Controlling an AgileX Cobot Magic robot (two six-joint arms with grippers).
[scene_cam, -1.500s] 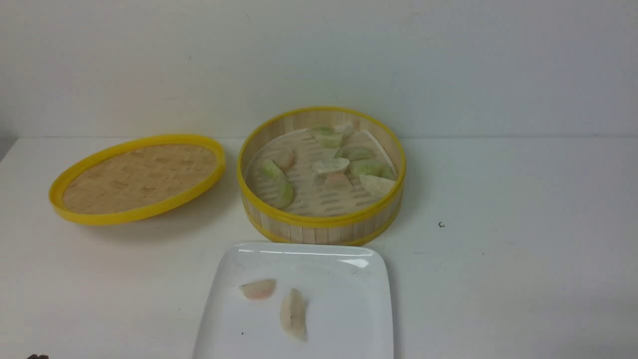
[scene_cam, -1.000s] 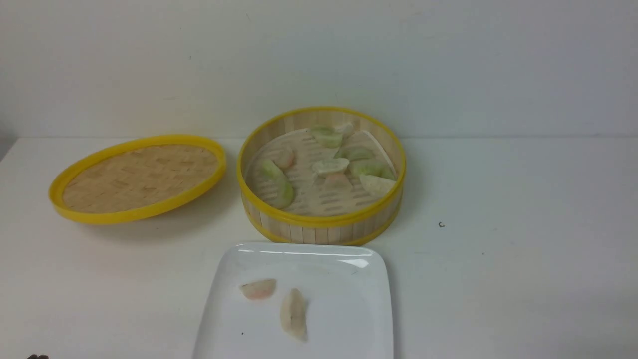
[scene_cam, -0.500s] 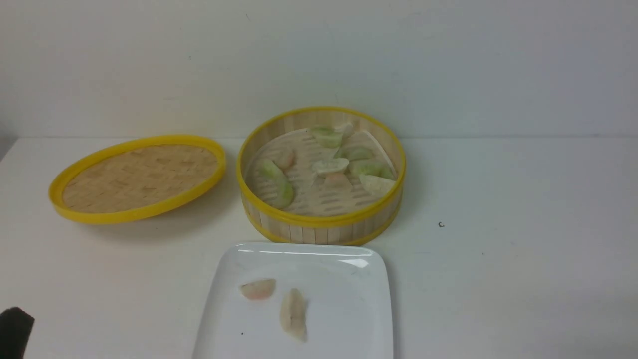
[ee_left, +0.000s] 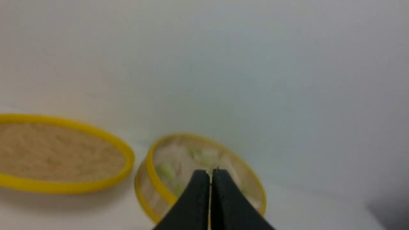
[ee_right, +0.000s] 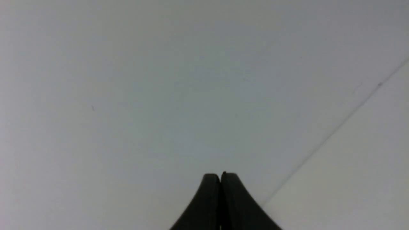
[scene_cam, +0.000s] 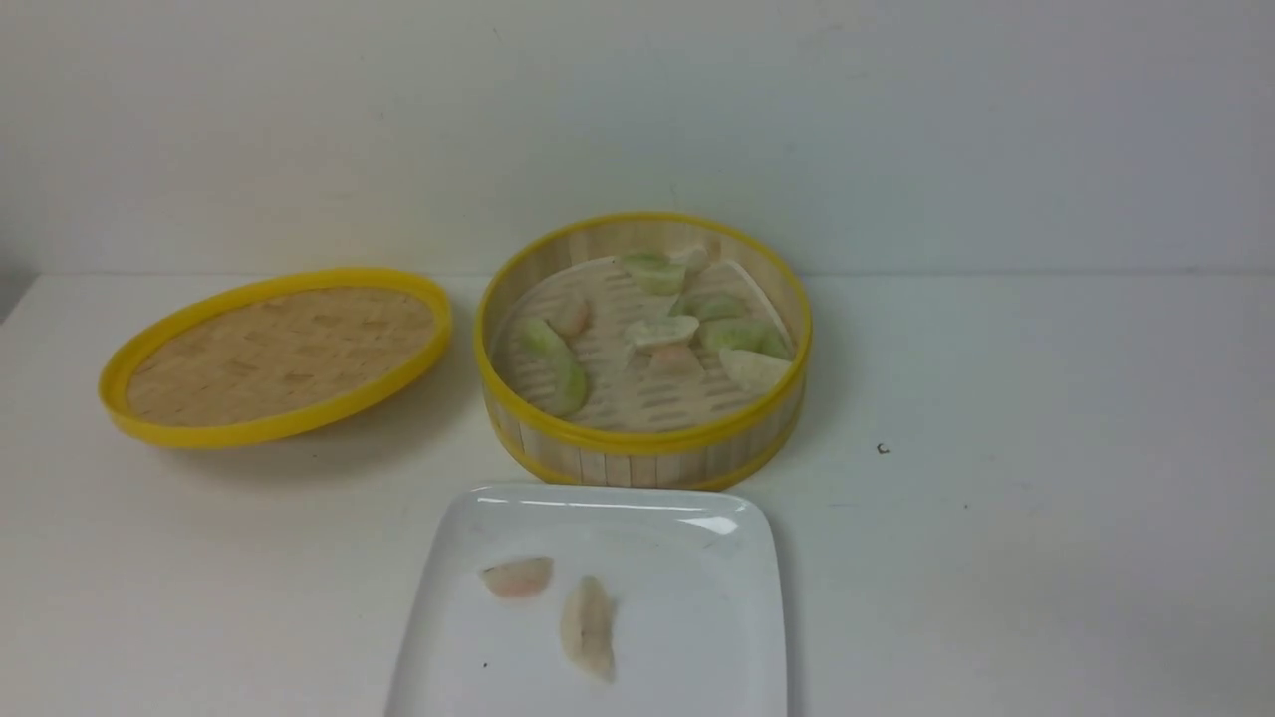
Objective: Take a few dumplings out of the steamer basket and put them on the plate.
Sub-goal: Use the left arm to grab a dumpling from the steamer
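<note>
The steamer basket (scene_cam: 643, 443) stands mid-table with several green, cream and pinkish dumplings (scene_cam: 555, 363) on its slatted floor. In front of it lies the white square plate (scene_cam: 687, 617), holding a pinkish dumpling (scene_cam: 517, 577) and a cream dumpling (scene_cam: 587, 627). Neither arm shows in the front view. In the left wrist view my left gripper (ee_left: 210, 174) is shut and empty, pointing toward the steamer basket (ee_left: 153, 179) from a distance. My right gripper (ee_right: 220, 176) is shut and empty, facing only the bare wall and table.
The flat woven lid (scene_cam: 274, 354) with a yellow rim lies left of the basket, its near side tilted up slightly; the left wrist view shows the lid (ee_left: 60, 153) too. A small dark speck (scene_cam: 882, 449) marks the table to the right. A white wall backs the table.
A dark part of the left arm that showed at the bottom left corner of the front view half a second ago has gone out of the picture. Dumplings, basket and plate have not moved.
</note>
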